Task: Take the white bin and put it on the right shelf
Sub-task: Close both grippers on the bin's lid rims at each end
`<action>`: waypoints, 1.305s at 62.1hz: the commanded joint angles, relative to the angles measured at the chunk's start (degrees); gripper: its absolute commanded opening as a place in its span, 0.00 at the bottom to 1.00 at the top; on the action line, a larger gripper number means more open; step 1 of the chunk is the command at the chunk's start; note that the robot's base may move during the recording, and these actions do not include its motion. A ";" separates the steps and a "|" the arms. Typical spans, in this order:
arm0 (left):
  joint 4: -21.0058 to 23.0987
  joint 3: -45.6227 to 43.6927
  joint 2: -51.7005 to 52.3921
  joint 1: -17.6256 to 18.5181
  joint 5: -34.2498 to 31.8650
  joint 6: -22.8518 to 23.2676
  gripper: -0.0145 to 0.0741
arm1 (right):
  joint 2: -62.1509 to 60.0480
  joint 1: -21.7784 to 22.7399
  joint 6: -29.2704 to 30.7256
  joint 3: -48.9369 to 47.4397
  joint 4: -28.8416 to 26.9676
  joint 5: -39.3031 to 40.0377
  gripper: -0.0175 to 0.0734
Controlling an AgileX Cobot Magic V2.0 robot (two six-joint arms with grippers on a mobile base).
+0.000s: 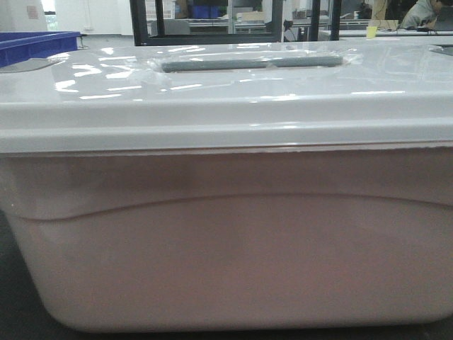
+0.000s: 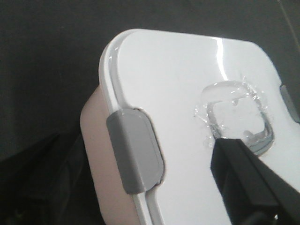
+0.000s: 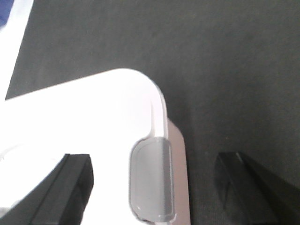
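The white bin (image 1: 226, 241) fills the front view, with pinkish translucent walls and a glossy white lid with a grey handle strip (image 1: 251, 62). In the left wrist view my left gripper (image 2: 140, 159) is open astride the bin's left end (image 2: 187, 93). One black finger (image 2: 248, 183) is over the lid, the other is dim over the dark mat, and a grey latch (image 2: 136, 150) lies between them. My right gripper (image 3: 152, 161) is open astride the bin's right end (image 3: 84, 112), with its grey latch (image 3: 150, 183) between the fingers (image 3: 61, 187). The right shelf is out of view.
The bin stands on a dark mat (image 3: 225, 70). A blue bin (image 1: 35, 44) sits at the back left. Black rack frames (image 1: 212, 21) and a seated person (image 1: 425, 14) are far behind.
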State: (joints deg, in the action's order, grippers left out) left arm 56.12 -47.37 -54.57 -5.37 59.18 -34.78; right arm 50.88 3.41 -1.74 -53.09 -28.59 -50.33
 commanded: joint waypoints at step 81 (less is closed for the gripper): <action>18.90 -1.94 -22.13 -6.39 17.41 -13.17 0.68 | 23.55 20.39 53.13 11.92 -51.03 -22.79 0.88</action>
State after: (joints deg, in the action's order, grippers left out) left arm 70.29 -47.63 -77.61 -11.60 68.33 -47.30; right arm 75.57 23.46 48.04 -41.79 -72.78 -67.97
